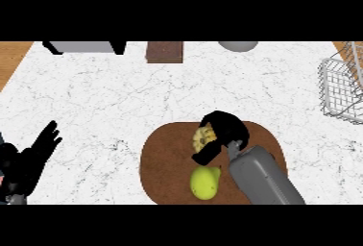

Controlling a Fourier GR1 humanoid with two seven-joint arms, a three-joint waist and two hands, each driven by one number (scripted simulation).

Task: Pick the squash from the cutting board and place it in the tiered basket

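The right black hand (225, 130) curls around a pale yellow bumpy squash (203, 137) on the brown oval cutting board (164, 163), centre frame; left hand (30, 161) rests released at lower left.

white marble-look tabletop (142, 96) with grey veining is filling most of the view, light is falling evenly across it, no hard shadows showing. wood-toned surface (13, 57) is showing at the top-left corner past the tabletop's angled edge, and another wood-toned strip (340, 47) is peeking in at the top-right corner. along the far edge three items are sitting cut off by the frame: a grey box with black ends (83, 46) at left, a dark brown block (164, 52) near the middle, a grey rounded object (238, 45) right of it. can't tell what any of them are. walls, floor, windows not showing
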